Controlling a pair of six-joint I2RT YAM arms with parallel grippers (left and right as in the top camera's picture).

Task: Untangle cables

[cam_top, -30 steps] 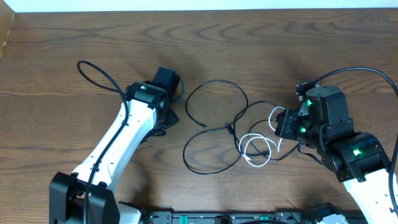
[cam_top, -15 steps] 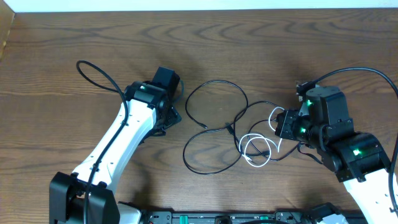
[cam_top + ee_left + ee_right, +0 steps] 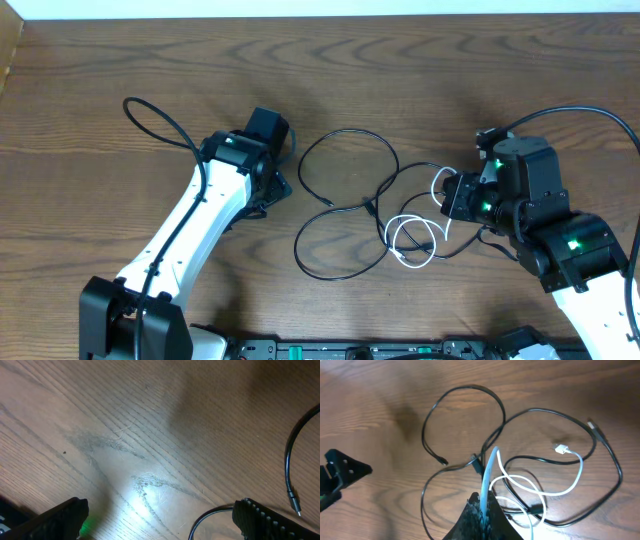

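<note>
Now | left tool low over worktop, jaws wide, empty | right tool angled inward, clamped on white cable

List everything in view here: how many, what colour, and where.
table: one, brown wood, under everything
black cables: at least two, black, tangled at centre
white cable: one, white, looped in the tangle's right side
arm wires: two, thick black, one arching off each arm
left arm: one, white and black, near left
right arm: one, white and black, near right
left hand: one, black, open, empty, left of the tangle
right hand: one, black, shut on the white cable
</note>
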